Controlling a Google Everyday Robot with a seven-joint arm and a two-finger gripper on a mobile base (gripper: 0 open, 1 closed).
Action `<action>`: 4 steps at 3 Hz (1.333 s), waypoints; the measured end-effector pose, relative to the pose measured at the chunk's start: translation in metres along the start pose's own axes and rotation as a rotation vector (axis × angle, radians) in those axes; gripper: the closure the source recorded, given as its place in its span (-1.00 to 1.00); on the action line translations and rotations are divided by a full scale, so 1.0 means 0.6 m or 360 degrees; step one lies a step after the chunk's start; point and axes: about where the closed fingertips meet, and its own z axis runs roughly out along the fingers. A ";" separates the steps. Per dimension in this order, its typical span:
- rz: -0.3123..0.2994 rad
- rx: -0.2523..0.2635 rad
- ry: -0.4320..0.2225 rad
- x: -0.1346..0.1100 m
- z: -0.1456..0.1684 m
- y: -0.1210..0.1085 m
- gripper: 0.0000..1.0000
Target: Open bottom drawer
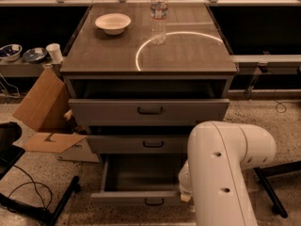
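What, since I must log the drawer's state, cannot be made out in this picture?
Camera view:
The claw: hidden behind the white arm, lower right, by the bottom drawer front's right end.
The bottom drawer's right side: covered by that arm.
The top drawer inside: dark, shadowed by the tabletop.
The bottle label: too small to read.
The arm's base: cut off by the bottom edge.

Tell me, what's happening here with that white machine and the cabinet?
A robot's white arm is working at a grey cabinet with three drawers. Its gripper is low down by the right end of the bottom drawer, mostly hidden behind the arm. That drawer is pulled well out, showing its grey inside; the middle drawer and top drawer stand out less. A bowl and a water bottle stand on top.
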 end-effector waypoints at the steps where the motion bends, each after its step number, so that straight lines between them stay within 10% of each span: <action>1: 0.0000 0.0000 0.0000 0.000 0.000 0.000 0.21; 4: 0.0000 0.0000 0.0000 0.000 0.000 0.000 -1.00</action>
